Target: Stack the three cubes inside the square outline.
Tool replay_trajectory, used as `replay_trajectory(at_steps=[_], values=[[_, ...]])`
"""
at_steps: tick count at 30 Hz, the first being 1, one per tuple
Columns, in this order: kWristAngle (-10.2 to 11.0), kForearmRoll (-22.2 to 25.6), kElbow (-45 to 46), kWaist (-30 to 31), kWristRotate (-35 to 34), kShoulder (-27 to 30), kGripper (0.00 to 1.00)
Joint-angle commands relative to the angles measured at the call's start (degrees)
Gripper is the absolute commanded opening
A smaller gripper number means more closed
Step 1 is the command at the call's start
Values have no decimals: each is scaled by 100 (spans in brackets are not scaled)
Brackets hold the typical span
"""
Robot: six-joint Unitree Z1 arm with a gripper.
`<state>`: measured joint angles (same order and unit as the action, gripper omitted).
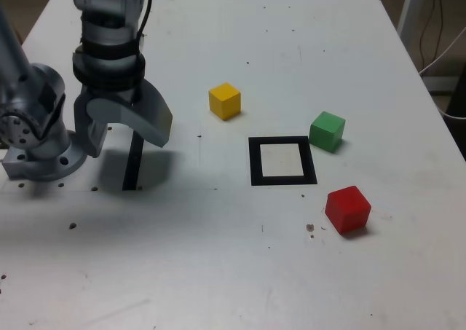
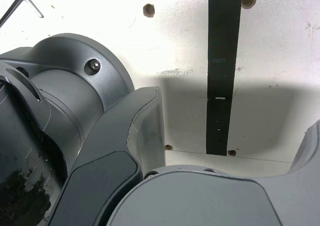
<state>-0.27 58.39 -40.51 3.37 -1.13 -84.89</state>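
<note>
The yellow cube (image 1: 224,100), the green cube (image 1: 327,131) and the red cube (image 1: 347,209) sit apart on the white table, around the square outline (image 1: 282,161), whose white centre holds nothing. My gripper (image 1: 127,137) hangs at the exterior view's left, far from all three cubes, pointing down over a narrow black strip (image 1: 132,162). Its jaws stand wide open with nothing between them. In the wrist view the gripper (image 2: 230,136) frames the black strip (image 2: 221,71) and bare table; no cube shows there.
The arm's grey base (image 1: 36,148) is bolted at the exterior view's left edge. A hex key (image 2: 20,9) lies near the base in the wrist view. Cables (image 1: 440,46) hang beyond the table's right edge.
</note>
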Motion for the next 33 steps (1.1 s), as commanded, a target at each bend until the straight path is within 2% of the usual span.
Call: replay_trajectory(at_steps=[1,21,33], values=[[-8,14,-1,-11,-13,-1,99],[-8,84,-45,-8,-18,6,99],[-9,642,-697,0,-18,-112,99]])
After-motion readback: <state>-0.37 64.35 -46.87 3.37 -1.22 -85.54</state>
